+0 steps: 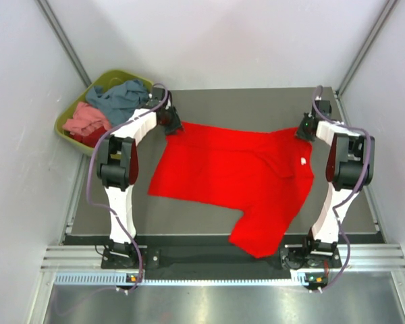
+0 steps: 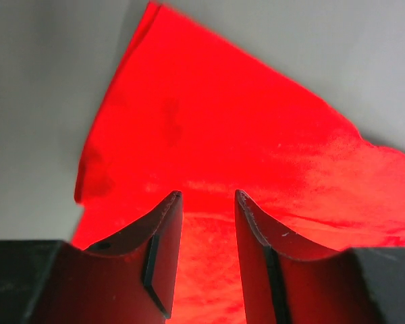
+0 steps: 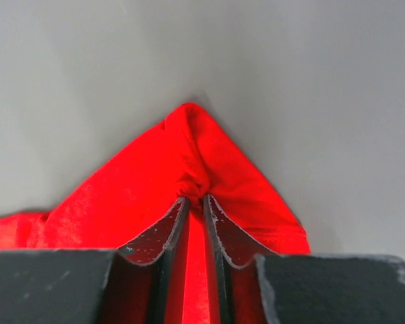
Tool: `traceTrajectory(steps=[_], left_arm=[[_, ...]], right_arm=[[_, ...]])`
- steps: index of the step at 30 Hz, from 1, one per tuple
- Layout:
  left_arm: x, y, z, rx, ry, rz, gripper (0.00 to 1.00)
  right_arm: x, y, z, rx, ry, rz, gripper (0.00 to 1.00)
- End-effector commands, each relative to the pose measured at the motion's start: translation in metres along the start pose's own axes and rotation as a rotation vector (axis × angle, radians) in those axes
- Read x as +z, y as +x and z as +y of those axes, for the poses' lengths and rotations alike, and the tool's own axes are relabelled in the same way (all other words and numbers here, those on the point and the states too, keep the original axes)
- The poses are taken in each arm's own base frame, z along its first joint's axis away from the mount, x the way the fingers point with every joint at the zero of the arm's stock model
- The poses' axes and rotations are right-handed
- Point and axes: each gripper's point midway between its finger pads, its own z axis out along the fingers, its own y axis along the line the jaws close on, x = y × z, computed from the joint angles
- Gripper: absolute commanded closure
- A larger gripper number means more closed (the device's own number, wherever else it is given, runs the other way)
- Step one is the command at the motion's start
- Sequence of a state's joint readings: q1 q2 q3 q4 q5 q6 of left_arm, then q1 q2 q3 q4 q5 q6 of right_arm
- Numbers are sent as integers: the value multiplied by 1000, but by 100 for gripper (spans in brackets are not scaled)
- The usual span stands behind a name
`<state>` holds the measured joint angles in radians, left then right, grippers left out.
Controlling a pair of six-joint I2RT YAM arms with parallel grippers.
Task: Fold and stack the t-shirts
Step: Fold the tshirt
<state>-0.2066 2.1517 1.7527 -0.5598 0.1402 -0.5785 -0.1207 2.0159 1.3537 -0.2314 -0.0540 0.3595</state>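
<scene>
A bright red t-shirt [image 1: 223, 169] lies spread across the dark table, with a small white neck label [image 1: 303, 160] near its right side. My left gripper [image 1: 172, 127] sits at the shirt's far left corner. In the left wrist view its jaws [image 2: 206, 197] stand apart over the flat red cloth [image 2: 223, 121]. My right gripper [image 1: 304, 131] is at the far right corner. In the right wrist view it [image 3: 196, 197] is shut on a bunched fold of the red t-shirt [image 3: 189, 148].
An olive-green tub [image 1: 61, 125] stands off the table's far left corner, holding a blue-grey t-shirt [image 1: 121, 98], a salmon pink one [image 1: 88, 120] and a darker red one [image 1: 88, 138]. Bare table [image 1: 256, 101] shows beyond the shirt. Grey walls close in on both sides.
</scene>
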Motion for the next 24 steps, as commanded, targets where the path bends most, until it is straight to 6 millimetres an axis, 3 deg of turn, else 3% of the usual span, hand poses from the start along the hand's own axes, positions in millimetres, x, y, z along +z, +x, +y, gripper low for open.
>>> traceTrajectory(steps=[1, 3, 4, 6, 9, 11, 15, 16, 21, 24], left_arm=[[-5, -31, -8, 10, 1, -111, 58], [-4, -28, -14, 27, 38, -90, 58], [-4, -29, -18, 35, 54, -85, 58], [0, -22, -23, 49, 88, -49, 59], [-1, -21, -24, 65, 84, -20, 60], [-3, -15, -17, 71, 52, 10, 60], [-12, -16, -1, 71, 7, 8, 59], [-12, -12, 3, 61, 8, 23, 59], [-13, -2, 23, 10, -1, 25, 56], [-14, 4, 39, 20, -74, 34, 56]], right_arm=[[11, -54, 23, -55, -80, -84, 85], [17, -65, 25, -77, -77, -79, 84], [8, -81, 30, -96, -72, -91, 83], [-2, -90, 27, -94, -37, -81, 75], [-39, -96, 20, -64, 35, -73, 70], [-66, -92, 0, -30, 126, -72, 69], [-100, -68, -17, 100, 159, -44, 69], [-108, -54, -21, 114, 160, -29, 69], [-113, -8, -44, 167, 193, -19, 69], [-113, 0, -54, 135, 217, -12, 69]])
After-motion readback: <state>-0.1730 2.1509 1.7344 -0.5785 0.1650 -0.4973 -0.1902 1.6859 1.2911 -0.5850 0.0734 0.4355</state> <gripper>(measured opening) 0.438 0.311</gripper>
